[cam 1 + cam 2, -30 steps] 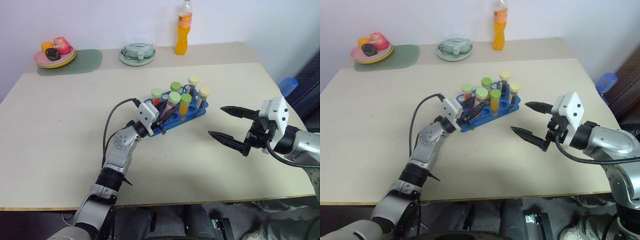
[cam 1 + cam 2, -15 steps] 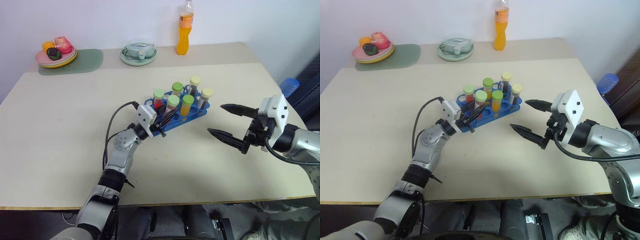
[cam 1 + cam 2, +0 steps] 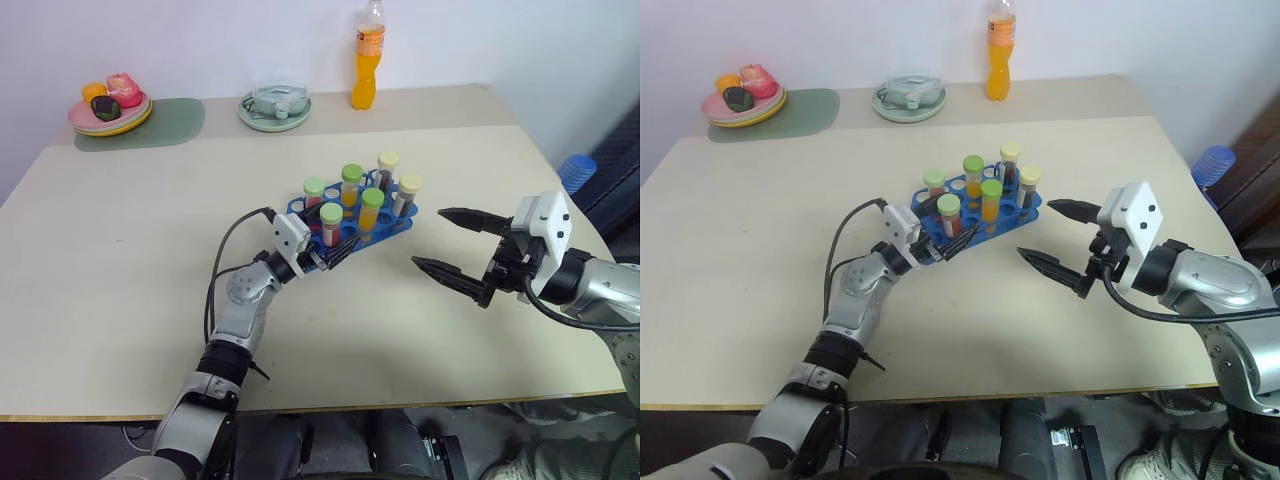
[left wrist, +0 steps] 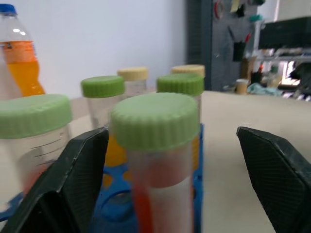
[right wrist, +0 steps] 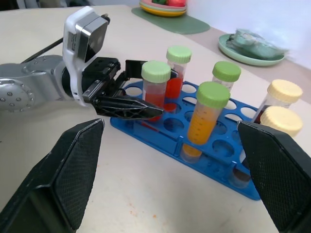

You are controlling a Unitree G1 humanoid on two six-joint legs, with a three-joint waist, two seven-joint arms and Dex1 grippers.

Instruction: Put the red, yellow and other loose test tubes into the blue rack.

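beige counter (image 3: 120, 250) carries all. blue rack (image 3: 392, 228) sits mid-counter, six capped tubes upright in it: four green-capped, two cream-capped. right gripper (image 3: 447, 244) hovers just right of rack, apart from it, jaws spread wide, empty. left gripper (image 3: 943, 242) at rack's near-left end, jaws open either side of green-capped red tube (image 5: 155, 89), which stands in rack.

Head pair high above the table (image 3: 120, 280); wrist cameras low, close, both facing the blue rack (image 5: 180, 145).
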